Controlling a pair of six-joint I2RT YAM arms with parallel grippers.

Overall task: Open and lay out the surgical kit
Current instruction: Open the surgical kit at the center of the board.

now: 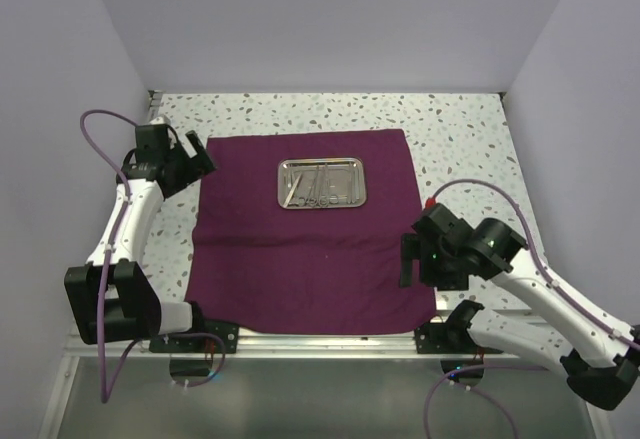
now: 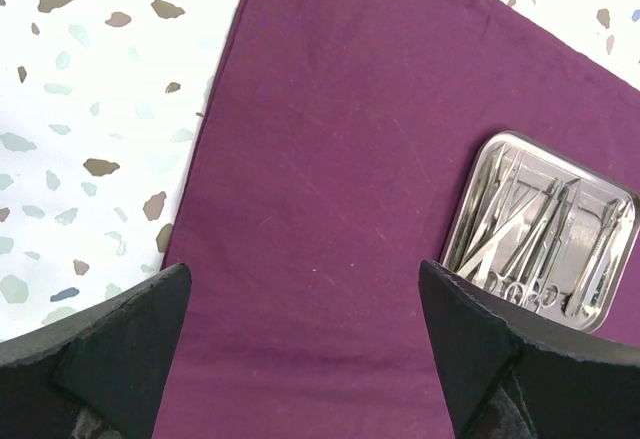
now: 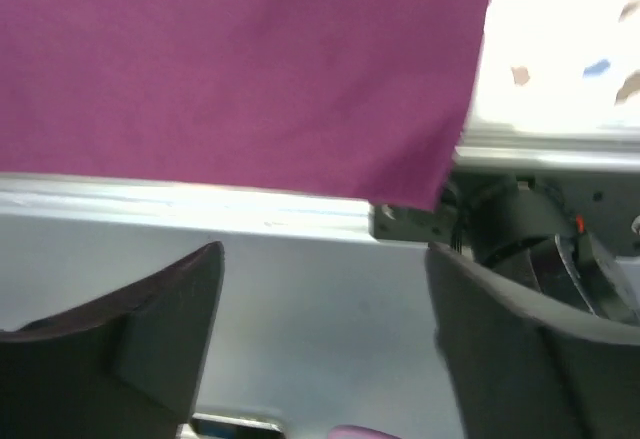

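- We are seeing the right gripper (image 3: pixel 325 259) nearest to us. Its fingers are standing wide apart and are holding nothing. The near right corner of the cloth (image 3: pixel 250 69) is lying just beyond them, by the metal edge rail (image 3: pixel 200 204).
- The cloth is lying flat and open on the table (image 1: pixel 460 129), so we are judging the unwrapping done and the laying-out step in hand.
- The left gripper (image 1: pixel 195 164) is hovering at the far left edge of the cloth, also wide open and empty.
- The steel tray (image 2: pixel 470 194) is resting on the cloth, ahead and to the right of the left fingers, well apart from both grippers. The instruments (image 2: pixel 530 239) are lying crowded inside it.
- We are thinking the next move calls for reaching into the tray, pinching one slim instrument alone, and placing it on bare cloth beside the tray.
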